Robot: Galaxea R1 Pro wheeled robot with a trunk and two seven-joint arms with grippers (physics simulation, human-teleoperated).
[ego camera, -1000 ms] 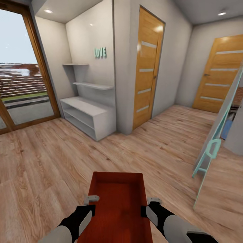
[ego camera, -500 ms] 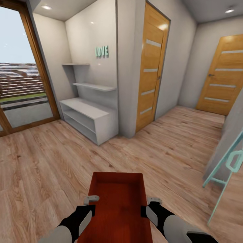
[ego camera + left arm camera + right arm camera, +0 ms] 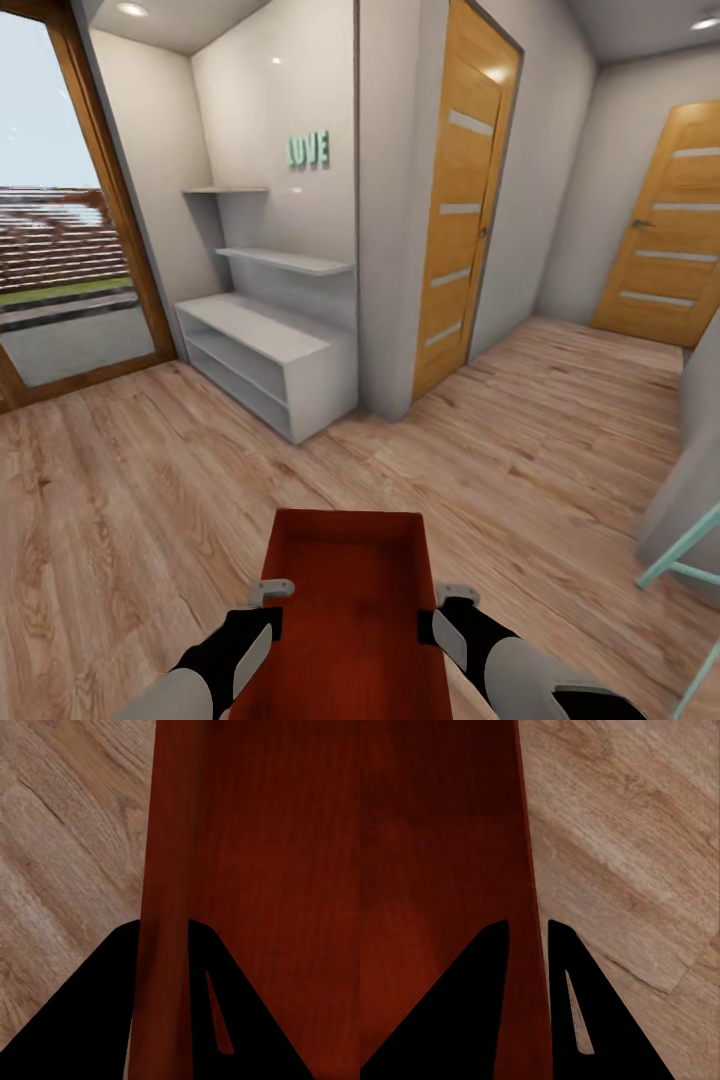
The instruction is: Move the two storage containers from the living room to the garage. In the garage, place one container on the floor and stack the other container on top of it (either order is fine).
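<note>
We roll over a light wood-plank floor (image 3: 130, 480) in a white-walled hallway, carrying one red-orange storage container (image 3: 345, 610) low in front of us, clear of the planks. Our left gripper (image 3: 270, 592) is clamped on the container's left wall and our right gripper (image 3: 455, 596) on its right wall. In each wrist view the two dark fingers (image 3: 105, 1020) straddle the thin red wall, one inside the box, one outside.

Ahead on the left stands a tall glazed door with a wooden frame (image 3: 110, 190), giving onto a brick terrace. Beside it, in an alcove, we count one low white cabinet (image 3: 270, 365) on the floor and two white wall shelves (image 3: 285, 261) above it, under pale green letters (image 3: 308, 150) spelling LOVE.

Two wooden doors with pale horizontal strips show: one (image 3: 465, 200) just right of the alcove's corner, one (image 3: 675, 230) at the far right. Two round ceiling lights (image 3: 132, 9) glow overhead. A pale turquoise frame (image 3: 680, 570) shows at the lower right edge.
</note>
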